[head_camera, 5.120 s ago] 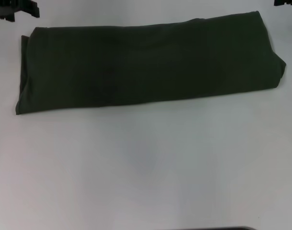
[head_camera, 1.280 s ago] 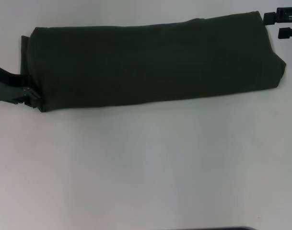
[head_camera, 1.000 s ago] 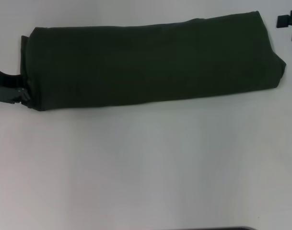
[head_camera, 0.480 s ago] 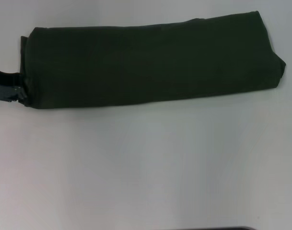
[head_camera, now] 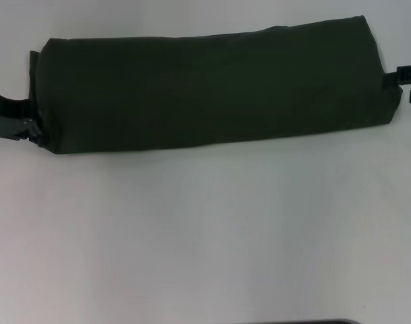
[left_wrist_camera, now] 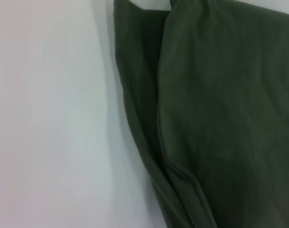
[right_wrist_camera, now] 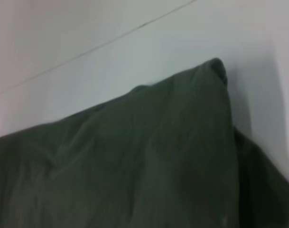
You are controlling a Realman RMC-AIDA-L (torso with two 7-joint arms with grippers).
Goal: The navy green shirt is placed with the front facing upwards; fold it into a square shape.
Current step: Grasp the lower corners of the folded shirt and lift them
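Since the earlier frame, the right gripper (head_camera: 409, 81) has returned to the shirt's right end. The navy green shirt (head_camera: 212, 88), already a long folded band, lies along the desk's (head_camera: 205, 236) far edge. Left gripper (head_camera: 31, 129) touches its left near corner; left jaws' opening cannot be told, right jaws are open. Judged step: the crosswise fold, which requires gripping an end. Both wrist views show stacked layers (left_wrist_camera: 158, 142); right wrist view shows a peaked corner (right_wrist_camera: 215, 66).

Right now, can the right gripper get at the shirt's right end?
Probably yes. The right gripper sits right beside the shirt at that end, with only bare table around and nothing between them.
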